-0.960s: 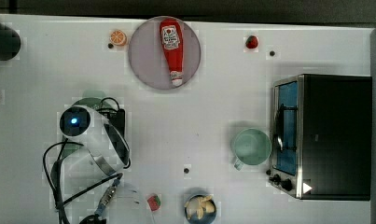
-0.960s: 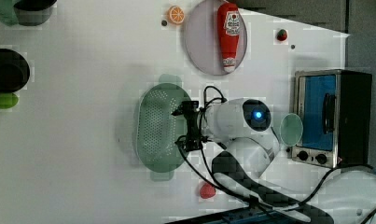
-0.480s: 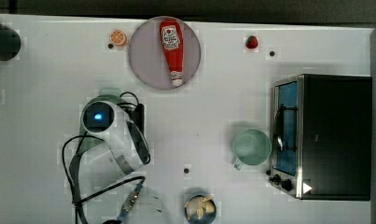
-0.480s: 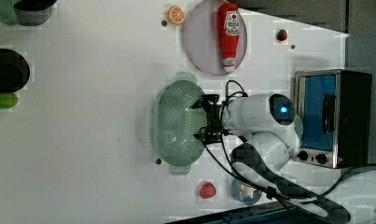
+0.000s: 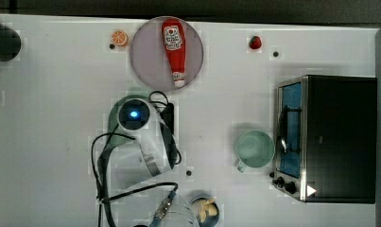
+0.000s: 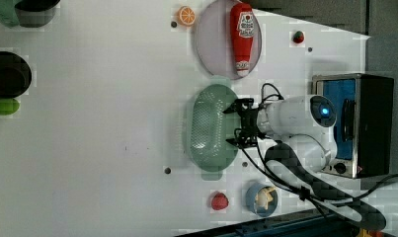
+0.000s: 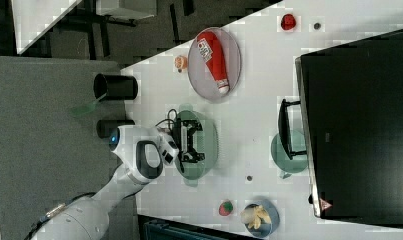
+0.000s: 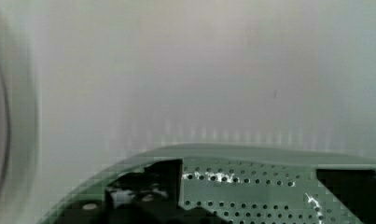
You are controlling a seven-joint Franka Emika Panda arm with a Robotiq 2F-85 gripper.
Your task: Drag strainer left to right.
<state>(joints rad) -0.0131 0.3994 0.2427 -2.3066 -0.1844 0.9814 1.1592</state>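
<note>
The strainer (image 6: 210,128) lies on the worktop (image 6: 102,148) just below the plate (image 6: 214,42) in the left view. The gripper (image 6: 235,126) sits spread wide inside its bowl, grasping nothing. The push rests on the fingers catching the wall, so they could ride over the rim or spin the strainer. Dragged off line, it could bump the plate, or further on the mug (image 5: 255,149).

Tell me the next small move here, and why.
Probably keep sliding the strainer toward the left view's right. The open gripper has its fingers spread inside the bowl against its wall, and bare table lies ahead before the green mug, so the drag looks unfinished.
</note>
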